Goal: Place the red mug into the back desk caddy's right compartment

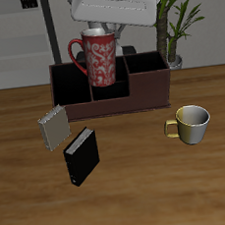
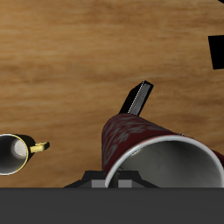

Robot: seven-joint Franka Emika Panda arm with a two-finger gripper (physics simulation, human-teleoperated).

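Note:
The red mug (image 1: 101, 59) with the pale floral pattern hangs upright in my gripper (image 1: 103, 30), which is shut on its rim. The mug is raised over the back desk caddy (image 1: 118, 102), a long dark brown box with black-lined sections. Its base is about level with the caddy's top, near the divider between an end section (image 1: 70, 85) and the middle one. I cannot tell from here which section is the widest. In the wrist view the mug (image 2: 131, 140) fills the foreground, with its grey-white inside showing. The caddy is out of that view.
A cream-gold mug (image 1: 193, 123) stands on the table nearer the front edge, also in the wrist view (image 2: 16, 153). A small grey book (image 1: 55, 128) and a black book-like box (image 1: 80, 156) stand before the caddy. A potted plant (image 1: 178, 23) is behind it.

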